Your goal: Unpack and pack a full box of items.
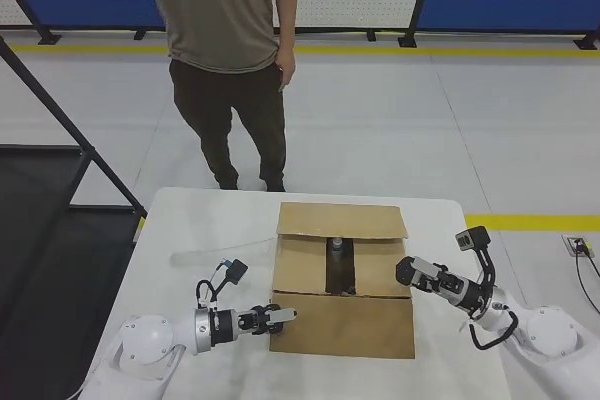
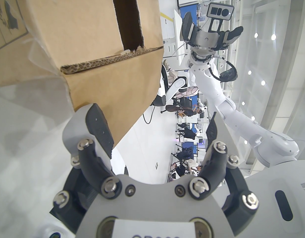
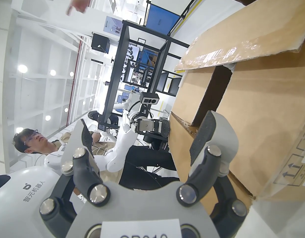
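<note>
Jaws apart, the left gripper (image 1: 282,316) sits low and left of centre in the top view, its tips at the left corner of the box's near flap. At the right of centre, the right gripper (image 1: 408,270) is likewise spread and holds nothing, just beside the box's right wall. Between them the box (image 1: 342,330) stands mid-frame on the white table (image 1: 200,240). It is plain brown cardboard with its mouth facing up, one flap folded toward the top of the frame and a broader one toward the bottom. The longer side of the opening runs top to bottom. Inside is a dark bottle (image 1: 338,270), its long axis running top to bottom and its pale cap toward the upper flap; whether it stands or lies cannot be told.

In the left wrist view, the box takes the upper left, showing a corner with a raw corrugated edge, a dark slit above it and black print on one wall. The black finger pads (image 2: 99,125) stand wide apart, one just beside the cardboard.

In the right wrist view, the box takes the right side, with a taped flap jutting at the upper right and handling symbols low on the wall. The fingers (image 3: 204,134) are spread, one close against the wall below a dark slit.
</note>
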Available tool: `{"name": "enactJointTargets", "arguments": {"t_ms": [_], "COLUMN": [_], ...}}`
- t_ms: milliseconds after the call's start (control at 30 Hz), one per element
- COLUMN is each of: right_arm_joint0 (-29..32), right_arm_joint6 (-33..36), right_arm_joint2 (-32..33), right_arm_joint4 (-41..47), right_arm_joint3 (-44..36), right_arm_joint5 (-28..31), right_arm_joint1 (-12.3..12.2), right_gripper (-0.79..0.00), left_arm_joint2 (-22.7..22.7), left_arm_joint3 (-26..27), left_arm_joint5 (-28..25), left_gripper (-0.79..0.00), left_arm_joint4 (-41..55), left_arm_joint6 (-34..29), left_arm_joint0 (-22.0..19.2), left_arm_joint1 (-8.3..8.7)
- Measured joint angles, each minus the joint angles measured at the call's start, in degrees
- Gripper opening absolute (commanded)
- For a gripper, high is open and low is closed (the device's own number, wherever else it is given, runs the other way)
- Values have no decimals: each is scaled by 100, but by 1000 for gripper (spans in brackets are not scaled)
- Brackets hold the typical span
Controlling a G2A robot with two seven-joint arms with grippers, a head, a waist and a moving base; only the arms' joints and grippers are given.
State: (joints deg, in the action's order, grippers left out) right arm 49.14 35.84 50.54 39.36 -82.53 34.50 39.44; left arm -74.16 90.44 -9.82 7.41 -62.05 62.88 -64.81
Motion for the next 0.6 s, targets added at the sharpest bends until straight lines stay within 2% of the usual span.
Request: {"name": "enactJointTargets", "arguments": {"t_ms": [267, 600], "right_arm_joint0": [15, -139], "right_arm_joint6": [-43, -593], "right_arm_joint2": [5, 180], "right_arm_joint4": [-10, 478], "right_arm_joint3": [-22, 73], "right_arm_joint5": [-59, -1590], "right_arm_joint1": [7, 171], "right_gripper": [0, 0], "left_arm_joint2": [0, 0], "left_arm_joint3": [0, 0], "left_arm_joint5": [0, 0], "left_gripper": [0, 0], "left_arm_joint4": [0, 0], "left_arm_joint6": [0, 0], "left_arm_joint0": [0, 0], "left_arm_joint1": [0, 0]}}
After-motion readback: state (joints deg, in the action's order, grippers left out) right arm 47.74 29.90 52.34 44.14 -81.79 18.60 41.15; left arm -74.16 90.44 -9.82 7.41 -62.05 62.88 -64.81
